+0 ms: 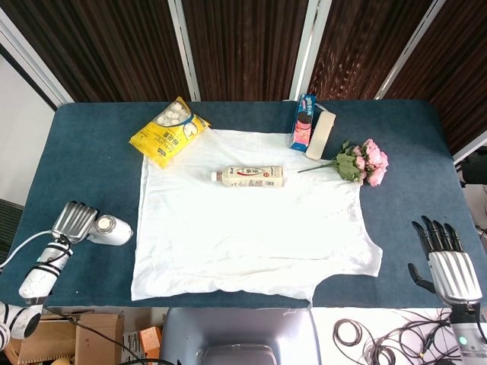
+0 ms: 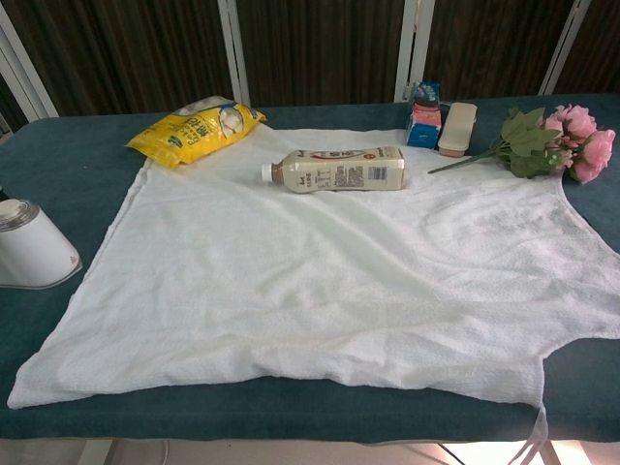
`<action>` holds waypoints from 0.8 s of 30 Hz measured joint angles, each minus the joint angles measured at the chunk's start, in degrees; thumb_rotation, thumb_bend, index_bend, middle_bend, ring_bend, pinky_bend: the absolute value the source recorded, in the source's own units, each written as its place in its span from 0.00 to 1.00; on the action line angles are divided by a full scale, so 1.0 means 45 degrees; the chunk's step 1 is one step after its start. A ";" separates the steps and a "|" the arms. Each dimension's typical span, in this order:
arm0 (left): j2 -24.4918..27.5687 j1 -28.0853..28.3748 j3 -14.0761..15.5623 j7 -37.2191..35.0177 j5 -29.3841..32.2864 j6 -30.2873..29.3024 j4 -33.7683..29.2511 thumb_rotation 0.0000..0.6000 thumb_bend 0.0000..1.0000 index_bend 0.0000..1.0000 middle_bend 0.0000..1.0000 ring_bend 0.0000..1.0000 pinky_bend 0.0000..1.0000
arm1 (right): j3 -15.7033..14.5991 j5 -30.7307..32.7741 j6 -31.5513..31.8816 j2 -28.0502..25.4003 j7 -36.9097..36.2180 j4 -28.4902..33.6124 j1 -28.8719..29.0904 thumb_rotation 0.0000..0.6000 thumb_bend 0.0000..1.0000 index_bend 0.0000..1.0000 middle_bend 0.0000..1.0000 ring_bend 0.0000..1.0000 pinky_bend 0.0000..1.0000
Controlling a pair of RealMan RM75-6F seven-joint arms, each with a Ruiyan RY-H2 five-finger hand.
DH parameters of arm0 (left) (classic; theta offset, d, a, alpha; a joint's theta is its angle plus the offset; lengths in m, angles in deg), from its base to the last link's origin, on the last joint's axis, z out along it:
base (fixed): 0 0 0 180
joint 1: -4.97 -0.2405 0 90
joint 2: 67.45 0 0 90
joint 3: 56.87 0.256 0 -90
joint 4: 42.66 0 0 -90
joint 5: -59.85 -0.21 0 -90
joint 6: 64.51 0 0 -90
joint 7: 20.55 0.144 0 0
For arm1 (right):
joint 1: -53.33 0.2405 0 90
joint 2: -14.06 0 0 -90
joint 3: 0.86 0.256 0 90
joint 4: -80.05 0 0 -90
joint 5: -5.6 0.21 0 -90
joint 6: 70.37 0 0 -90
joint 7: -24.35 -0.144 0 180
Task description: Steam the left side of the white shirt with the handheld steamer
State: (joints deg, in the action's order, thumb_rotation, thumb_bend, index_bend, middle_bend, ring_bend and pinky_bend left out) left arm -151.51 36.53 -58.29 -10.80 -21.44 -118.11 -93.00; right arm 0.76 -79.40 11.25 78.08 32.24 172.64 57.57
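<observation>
The white shirt (image 1: 251, 228) lies flat across the middle of the blue table (image 1: 91, 167); the chest view shows it as a wide sheet (image 2: 329, 281). The white handheld steamer (image 1: 114, 230) sits on the table just off the shirt's left edge, and its rounded body (image 2: 34, 257) shows at the chest view's left border. My left hand (image 1: 74, 220) grips the steamer's rear end with its fingers curled in. My right hand (image 1: 449, 270) hovers at the front right corner, fingers spread, holding nothing and away from the shirt.
A milk-tea bottle (image 1: 248, 176) lies on the shirt's upper part. A yellow snack bag (image 1: 169, 131) sits at the shirt's far left corner. A blue carton (image 1: 303, 122), a cream case (image 1: 320, 133) and pink roses (image 1: 364, 162) lie at the far right.
</observation>
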 measured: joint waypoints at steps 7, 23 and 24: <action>-0.0124 0.0071 0.0508 -0.1606 -0.0808 -0.0080 0.0574 1.00 0.48 0.78 0.71 0.78 1.00 | -0.0015 0.0052 -0.0006 -0.0023 0.0021 0.0004 -0.0033 1.00 0.31 0.00 0.00 0.00 0.00; -0.1840 -0.0065 0.1454 -1.1122 -0.2817 -0.3184 0.5413 1.00 0.57 0.74 0.93 1.00 1.00 | -0.0004 0.0218 -0.0142 -0.0002 0.0159 0.0029 -0.0016 1.00 0.31 0.00 0.00 0.00 0.00; -0.1914 -0.0061 0.1425 -1.1470 -0.2815 -0.3327 0.5641 1.00 0.57 0.74 0.93 1.00 1.00 | -0.0006 0.0221 -0.0152 -0.0001 0.0167 0.0032 -0.0014 1.00 0.31 0.00 0.00 0.00 0.00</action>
State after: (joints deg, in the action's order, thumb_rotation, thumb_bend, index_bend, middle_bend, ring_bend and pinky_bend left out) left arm -160.12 36.25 -51.88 -62.41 -34.11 -133.08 -67.61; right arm 0.73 -78.41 10.57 78.08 32.99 172.78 57.51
